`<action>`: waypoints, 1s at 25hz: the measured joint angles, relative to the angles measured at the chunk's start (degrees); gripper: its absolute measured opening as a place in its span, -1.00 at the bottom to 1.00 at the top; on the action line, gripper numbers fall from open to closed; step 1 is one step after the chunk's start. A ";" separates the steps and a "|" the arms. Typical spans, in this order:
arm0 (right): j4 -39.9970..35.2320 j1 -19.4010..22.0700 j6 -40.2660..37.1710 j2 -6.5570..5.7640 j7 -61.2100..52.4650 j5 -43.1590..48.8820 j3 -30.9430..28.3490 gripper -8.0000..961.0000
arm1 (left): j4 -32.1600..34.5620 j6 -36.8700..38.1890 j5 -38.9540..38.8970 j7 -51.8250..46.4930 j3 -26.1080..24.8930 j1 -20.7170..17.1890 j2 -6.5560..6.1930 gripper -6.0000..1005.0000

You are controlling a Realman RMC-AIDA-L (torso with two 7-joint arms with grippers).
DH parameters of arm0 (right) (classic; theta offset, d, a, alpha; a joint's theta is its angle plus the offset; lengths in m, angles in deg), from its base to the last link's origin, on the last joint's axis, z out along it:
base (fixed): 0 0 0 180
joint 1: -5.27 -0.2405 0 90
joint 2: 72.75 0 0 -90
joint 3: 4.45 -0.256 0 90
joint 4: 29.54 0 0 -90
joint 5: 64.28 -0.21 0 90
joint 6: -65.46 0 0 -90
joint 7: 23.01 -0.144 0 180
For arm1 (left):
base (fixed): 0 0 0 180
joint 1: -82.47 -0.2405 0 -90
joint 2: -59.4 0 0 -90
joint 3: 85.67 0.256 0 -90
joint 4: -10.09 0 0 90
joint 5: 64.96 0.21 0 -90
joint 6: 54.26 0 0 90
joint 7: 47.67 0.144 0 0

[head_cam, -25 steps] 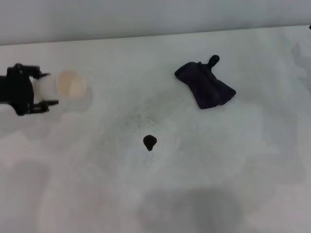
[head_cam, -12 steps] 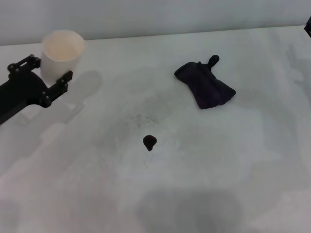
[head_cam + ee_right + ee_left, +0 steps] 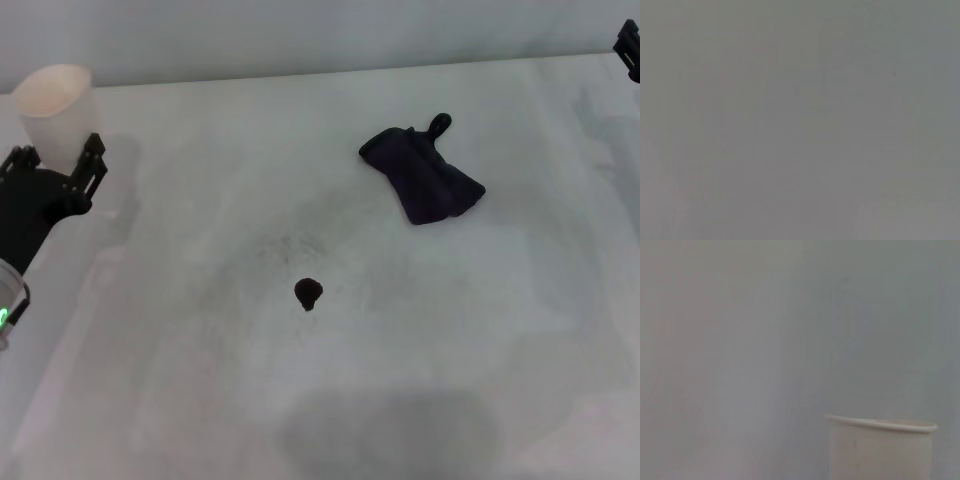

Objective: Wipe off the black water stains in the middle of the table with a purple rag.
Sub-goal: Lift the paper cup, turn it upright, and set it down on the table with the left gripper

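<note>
Head view: nothing wiped yet, black blot mid-frame on white desk, purple rag untouched upper right, left gripper clenched on paper cup upper left, right gripper at right edge, grip unreadable.

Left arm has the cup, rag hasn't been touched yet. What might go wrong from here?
The left hand holds a white paper cup above the table; whether liquid remains inside is not visible, so tipping it may make new spots. The purple rag lies bunched, well apart from the black stain, so a grab may catch one fold. The right hand sits at the far edge.
</note>
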 joint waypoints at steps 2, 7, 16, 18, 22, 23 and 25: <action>0.47 -0.09 0.05 0.03 -0.01 0.00 0.16 0.72 | 1.45 -2.41 -1.55 0.00 -0.03 0.04 0.09 0.19; 0.71 -0.14 0.08 0.12 -0.03 0.00 0.25 0.72 | 3.03 -7.26 -1.73 0.00 -0.03 0.96 0.24 0.19; 1.54 -0.22 0.12 0.14 -0.04 0.00 0.28 0.72 | 5.09 -11.38 -0.46 3.22 -0.02 1.36 0.28 0.18; 1.55 -0.23 0.12 0.14 -0.04 0.00 0.28 0.72 | 5.45 -11.95 -0.34 5.16 -0.03 1.09 0.36 0.18; 1.58 -0.45 0.12 0.14 -0.05 0.00 0.46 0.73 | 5.55 -12.43 -0.34 5.84 -0.03 0.55 0.44 0.18; 1.60 -0.57 0.12 0.14 -0.07 0.00 0.55 0.73 | 5.55 -12.48 -0.34 5.86 -0.03 0.46 0.45 0.18; 1.69 -0.84 0.12 0.14 -0.11 0.00 0.63 0.72 | 5.57 -12.75 -0.34 5.98 -0.03 0.32 0.45 0.18</action>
